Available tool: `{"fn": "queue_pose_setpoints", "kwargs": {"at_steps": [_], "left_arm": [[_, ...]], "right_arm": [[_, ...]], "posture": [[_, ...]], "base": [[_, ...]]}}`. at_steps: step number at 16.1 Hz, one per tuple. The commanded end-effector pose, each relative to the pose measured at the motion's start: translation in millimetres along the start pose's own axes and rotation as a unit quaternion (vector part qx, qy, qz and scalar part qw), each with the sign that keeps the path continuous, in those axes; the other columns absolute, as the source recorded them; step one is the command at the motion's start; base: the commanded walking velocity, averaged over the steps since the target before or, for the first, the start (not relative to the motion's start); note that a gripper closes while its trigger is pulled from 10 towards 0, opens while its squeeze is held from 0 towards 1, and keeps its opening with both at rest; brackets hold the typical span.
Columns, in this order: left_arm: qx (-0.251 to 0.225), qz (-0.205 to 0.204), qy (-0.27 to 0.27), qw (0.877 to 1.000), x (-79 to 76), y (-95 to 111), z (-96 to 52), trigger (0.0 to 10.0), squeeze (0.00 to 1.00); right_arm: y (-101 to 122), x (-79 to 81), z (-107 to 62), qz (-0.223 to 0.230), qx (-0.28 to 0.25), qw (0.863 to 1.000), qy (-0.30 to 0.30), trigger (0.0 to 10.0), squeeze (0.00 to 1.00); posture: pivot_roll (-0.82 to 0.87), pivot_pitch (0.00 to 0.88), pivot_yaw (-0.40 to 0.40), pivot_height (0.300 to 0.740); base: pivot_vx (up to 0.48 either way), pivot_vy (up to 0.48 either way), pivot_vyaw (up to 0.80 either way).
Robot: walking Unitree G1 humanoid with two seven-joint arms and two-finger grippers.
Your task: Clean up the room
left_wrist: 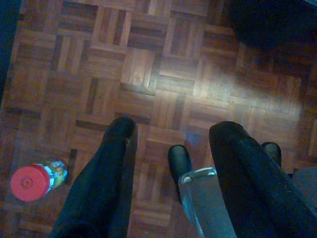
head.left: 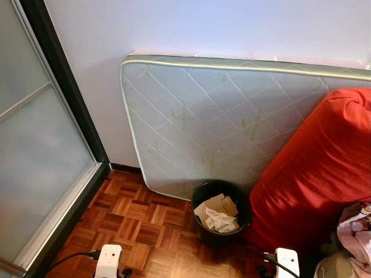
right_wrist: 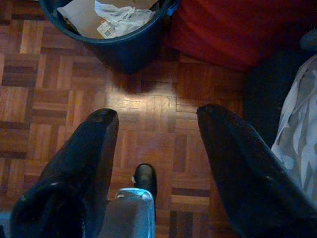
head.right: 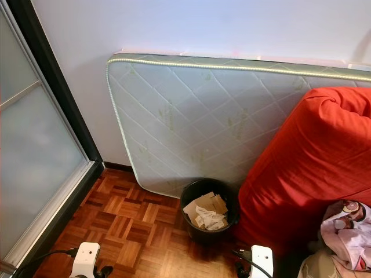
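Round black bin – crumpled paper

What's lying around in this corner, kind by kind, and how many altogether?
Mattress: 1
Red cushion: 1
Black wastebasket with paper scraps: 1
Red-capped bottle on the floor: 1
Pink cloth: 1
Total: 5

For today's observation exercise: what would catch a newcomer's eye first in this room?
A quilted mattress leans on edge against the wall, with a big red cushion slumped in front of its right part. Between them on the parquet floor stands a black waste bin holding cardboard and crumpled paper.
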State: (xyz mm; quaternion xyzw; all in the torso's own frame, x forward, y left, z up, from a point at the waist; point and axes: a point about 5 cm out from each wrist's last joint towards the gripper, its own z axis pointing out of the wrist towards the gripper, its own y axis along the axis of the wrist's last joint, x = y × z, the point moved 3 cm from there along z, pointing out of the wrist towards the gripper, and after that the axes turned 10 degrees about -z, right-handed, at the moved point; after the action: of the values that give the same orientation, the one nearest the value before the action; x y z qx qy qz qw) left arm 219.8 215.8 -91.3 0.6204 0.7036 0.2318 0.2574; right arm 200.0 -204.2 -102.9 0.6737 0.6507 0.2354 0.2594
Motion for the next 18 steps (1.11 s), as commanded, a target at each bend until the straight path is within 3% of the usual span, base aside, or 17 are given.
{"fn": "queue_pose_setpoints", "kwargs": {"at_steps": [1,9,18], "left_arm": [[0.011,-0.002,0.007,1.000,5.5,-2.7,-1.0,10.0,0.00],[0.002,-0.009,0.010,1.000,6.0,0.3,-0.7,10.0,0.00],[-0.002,-0.004,0.013,1.000,6.0,0.0,-1.0,10.0,0.00]], "right_arm": [[1.7,-0.1,0.2,0.004,-0.004,1.000,-0.003,10.0,0.00],[0.3,3.9,0.5,0.016,0.000,1.000,0.009,10.0,0.00],[-7.6,7.2,-0.6,0.010,0.019,1.000,0.019,10.0,0.00]], "posture": [[-0.01,0.000,-0.010,0.740],[0.00,0.000,-0.010,0.740],[-0.01,0.002,-0.013,0.740]], "base": [[0.000,0.000,0.00],[0.000,0.000,0.00],[0.000,0.000,-0.80]]}}
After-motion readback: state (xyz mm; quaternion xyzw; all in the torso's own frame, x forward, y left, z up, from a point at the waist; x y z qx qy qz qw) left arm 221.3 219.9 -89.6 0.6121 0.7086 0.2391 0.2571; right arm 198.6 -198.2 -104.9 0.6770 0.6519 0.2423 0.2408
